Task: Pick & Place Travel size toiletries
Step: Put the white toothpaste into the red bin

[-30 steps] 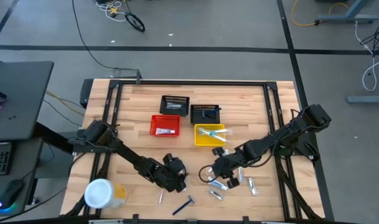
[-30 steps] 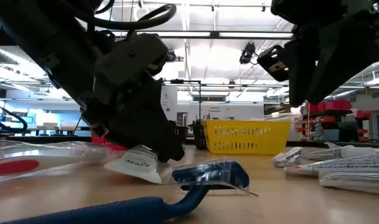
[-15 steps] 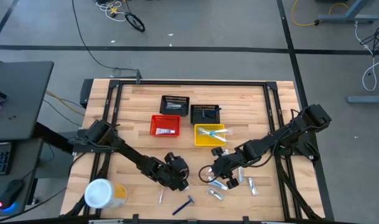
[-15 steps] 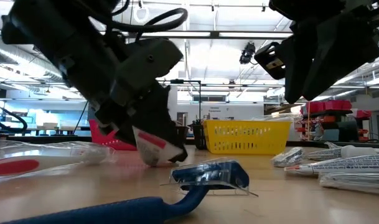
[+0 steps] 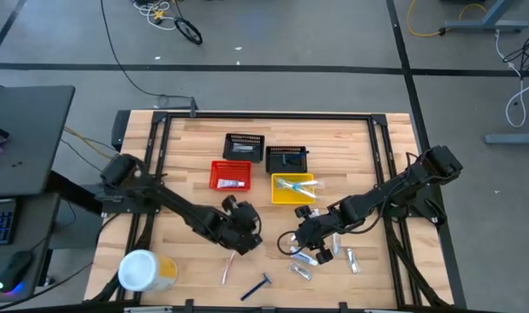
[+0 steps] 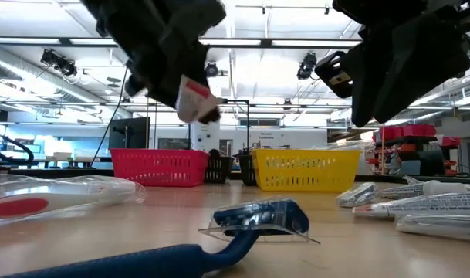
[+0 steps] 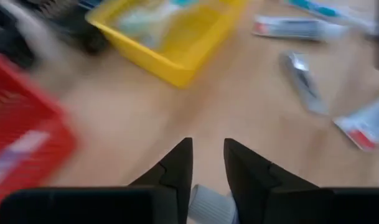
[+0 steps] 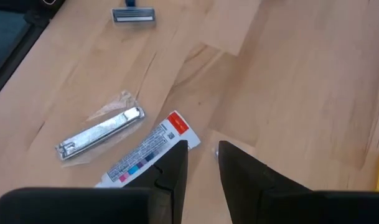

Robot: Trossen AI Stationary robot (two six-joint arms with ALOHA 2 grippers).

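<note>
Four baskets (image 5: 231,175), one razor (image 5: 256,286) on the table, one canister (image 5: 141,270).

Wood-grain table (image 5: 351,148). Red basket (image 5: 230,176), yellow basket (image 5: 294,189), two black baskets (image 5: 244,145). Between left jaws: white tube (image 6: 193,99), red band. Below right jaws: white tube (image 8: 149,155), red end, coloured marks. Dark blue razor (image 6: 180,247).

2 dark arms, blk 2-finger hands

Bare wood (image 5: 186,174) left of red basket (image 5: 230,175)
</note>
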